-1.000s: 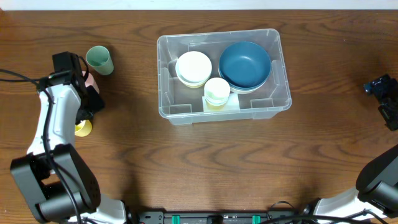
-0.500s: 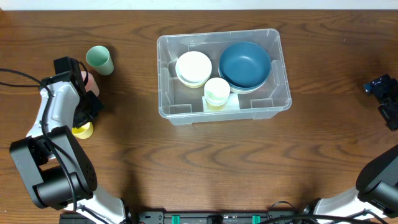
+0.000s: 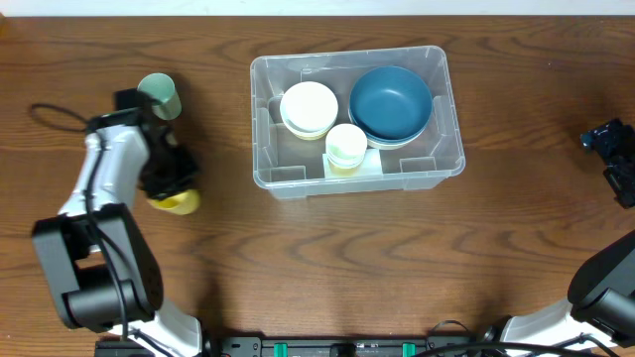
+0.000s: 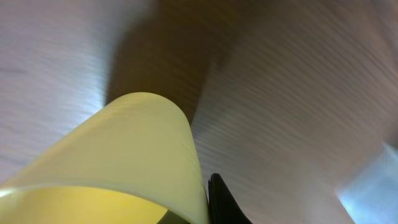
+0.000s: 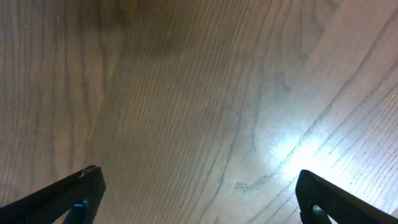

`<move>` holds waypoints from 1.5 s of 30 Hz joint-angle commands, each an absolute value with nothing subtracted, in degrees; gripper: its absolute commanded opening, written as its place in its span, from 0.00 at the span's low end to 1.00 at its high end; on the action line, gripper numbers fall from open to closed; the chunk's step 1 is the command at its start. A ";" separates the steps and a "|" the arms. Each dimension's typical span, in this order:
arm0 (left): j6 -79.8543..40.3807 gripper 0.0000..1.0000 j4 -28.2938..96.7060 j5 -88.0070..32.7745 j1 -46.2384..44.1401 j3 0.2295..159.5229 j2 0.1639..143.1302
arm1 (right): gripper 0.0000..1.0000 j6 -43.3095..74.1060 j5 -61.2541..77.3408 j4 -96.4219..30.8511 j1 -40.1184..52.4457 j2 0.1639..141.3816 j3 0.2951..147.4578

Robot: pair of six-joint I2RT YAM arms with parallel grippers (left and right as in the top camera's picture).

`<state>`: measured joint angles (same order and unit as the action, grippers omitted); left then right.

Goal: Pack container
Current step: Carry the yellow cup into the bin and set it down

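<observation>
The clear plastic container (image 3: 268, 129) stands at the table's middle back. It holds a blue bowl (image 3: 391, 102), a cream bowl (image 3: 309, 107) and a pale yellow cup (image 3: 346, 145). My left gripper (image 3: 169, 183) is shut on a yellow cup (image 3: 179, 202), left of the container; the cup fills the lower left of the left wrist view (image 4: 118, 162), with one black finger (image 4: 221, 202) against its wall. A corner of the container shows at that view's right edge (image 4: 373, 183). My right gripper (image 5: 196, 199) is open and empty over bare wood at the far right (image 3: 620, 164).
A green cup (image 3: 159, 96) lies on the table at the back left, just beyond my left arm. Any pink cup near it is hidden by the arm. Black cables (image 3: 50, 111) run at the left edge.
My left gripper has moved right and a little forward, carrying the yellow cup toward the container. The pink cup seen earlier beside the arm no longer shows. The right arm has not moved.
</observation>
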<state>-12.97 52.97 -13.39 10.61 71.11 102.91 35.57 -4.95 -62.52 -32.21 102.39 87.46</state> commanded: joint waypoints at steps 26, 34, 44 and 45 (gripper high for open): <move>-16.56 0.06 49.41 -0.71 -22.63 83.40 71.16 | 0.99 36.38 -5.58 -62.54 -32.29 102.54 87.37; -13.72 0.06 46.13 4.62 -30.00 83.40 82.41 | 0.99 36.38 -5.61 -62.54 -32.29 102.54 87.37; -12.71 0.06 46.39 4.56 -29.98 83.40 94.59 | 0.99 36.38 -5.61 -62.54 -32.29 102.54 87.37; -12.71 0.06 46.59 4.56 -29.98 83.40 95.44 | 0.99 36.38 -5.61 -62.54 -32.29 102.54 87.37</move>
<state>-13.58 46.19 3.40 -29.91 82.76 94.04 35.57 -4.95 -62.52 -32.21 102.39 87.46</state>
